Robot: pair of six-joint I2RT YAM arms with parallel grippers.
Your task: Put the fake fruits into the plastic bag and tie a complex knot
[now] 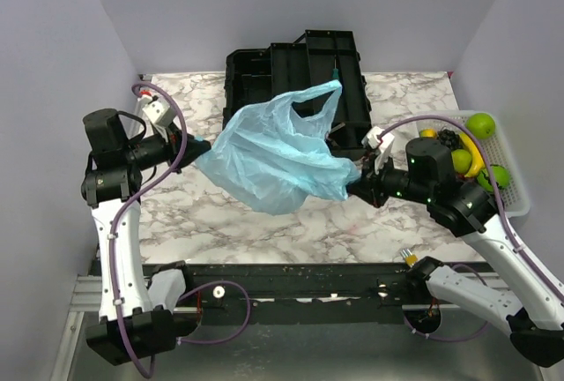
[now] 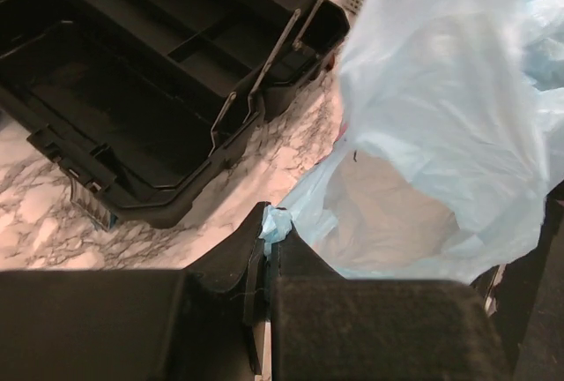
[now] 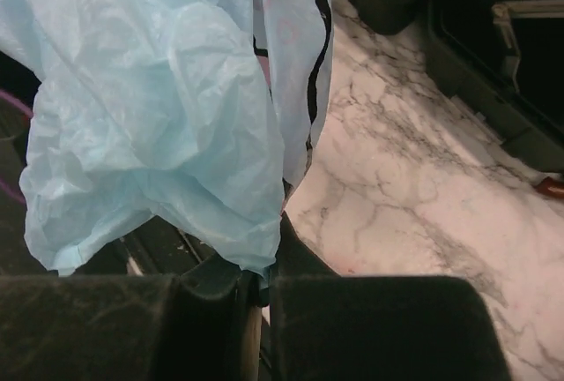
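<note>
Plastic bag [image 1: 273,156] hangs off the bench [image 1: 352,231], strung between both arms near the centre of the top view.

- Left fingers [image 2: 270,227]: together, clamped on a small tuft of the bag's edge at its 9 o'clock side.
- Right fingers [image 3: 263,268]: slightly apart and opening, at a fold of film at the bag's 4 o'clock side.
- Fake fruits [image 1: 465,159]: all that I can see sit in the mesh basket [image 1: 518,205] at 3 o'clock, well apart from the bag. I see none inside it.
- One bag handle reaches up toward the black toolbox [image 1: 295,72] at 12 o'clock. I cannot tell whether it touches.

Risks as I judge them:

- The left pinch holds very little plastic. Spreading the arms could pull the tuft free or tear the thin film.
- Both arms are occupied, so fetching fruit means releasing one side. The mouth would likely collapse and the bag slump onto the bench.
- That loose handle could snag on the toolbox's edge or latch if I swing the bag back.
- The right arm sits just beside the basket, and a careless turn might knock fruit out.
</note>
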